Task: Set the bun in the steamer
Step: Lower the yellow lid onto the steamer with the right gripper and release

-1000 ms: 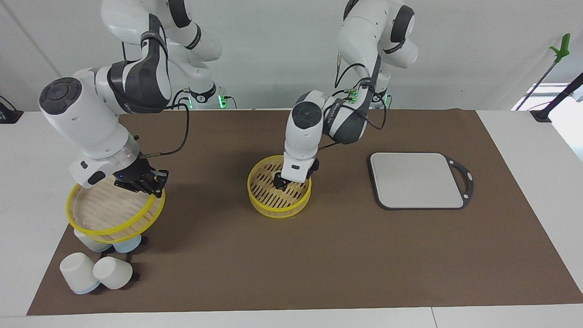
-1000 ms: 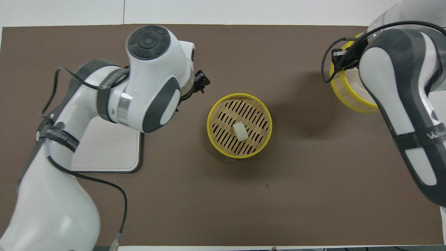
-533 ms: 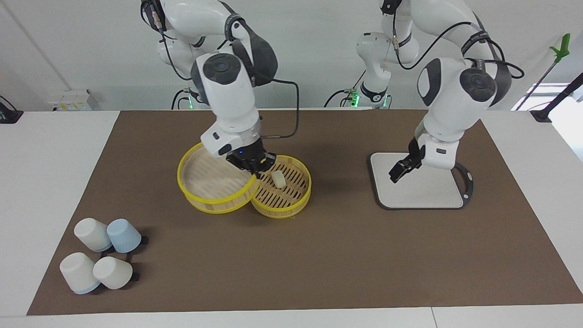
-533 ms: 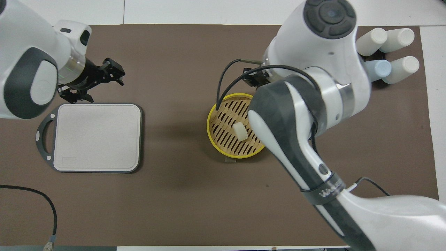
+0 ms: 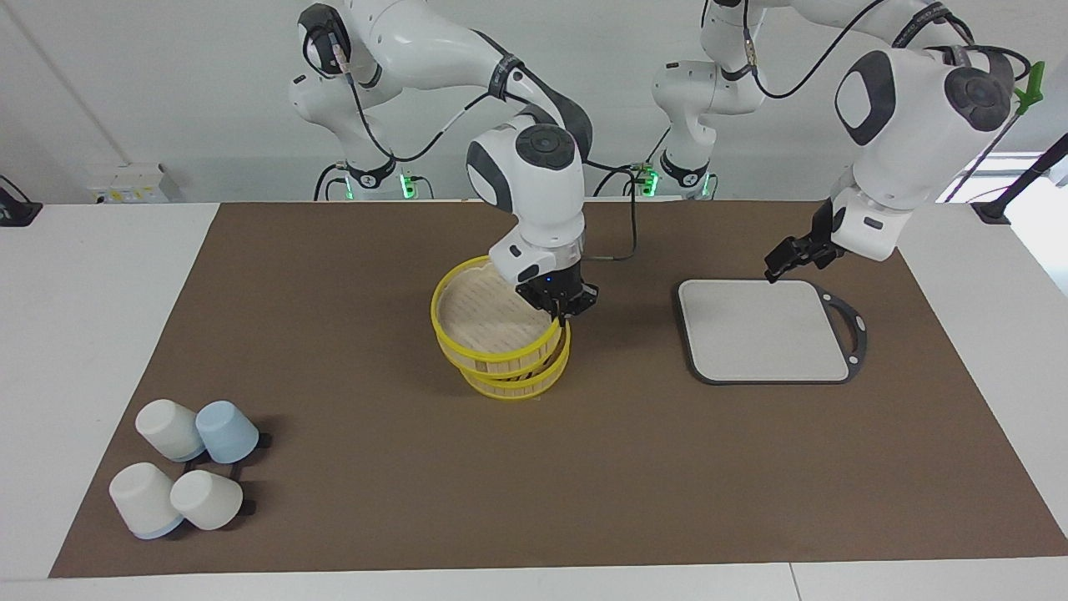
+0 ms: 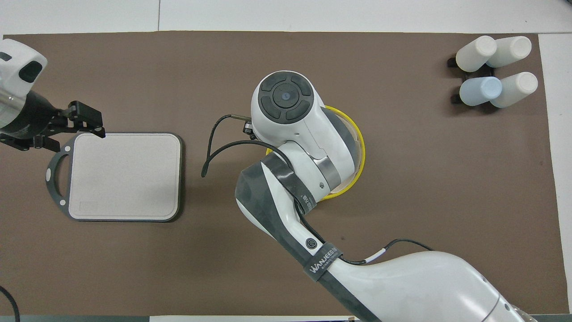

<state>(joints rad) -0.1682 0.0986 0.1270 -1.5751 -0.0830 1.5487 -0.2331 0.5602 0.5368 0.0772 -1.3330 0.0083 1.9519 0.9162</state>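
The steamer is in two tiers mid-table. The lower tier (image 5: 524, 381) stands on the brown mat. My right gripper (image 5: 561, 305) is shut on the rim of the upper tier (image 5: 492, 322) and holds it tilted, resting on or just over the lower tier. The bun is hidden under the upper tier. In the overhead view the right arm covers most of the steamer, and only part of its yellow rim (image 6: 359, 152) shows. My left gripper (image 5: 789, 257) is moving high over the grey board's handle end; it also shows in the overhead view (image 6: 85, 125).
A grey square board with a dark handle (image 5: 763, 330) (image 6: 125, 176) lies toward the left arm's end. Several upturned cups (image 5: 179, 472) (image 6: 491, 67) stand at the right arm's end, farther from the robots.
My right gripper has carried the upper tier from beside the lower tier to over it, covering the bun. My left gripper has drawn back from the lower tier to over the board's handle end.
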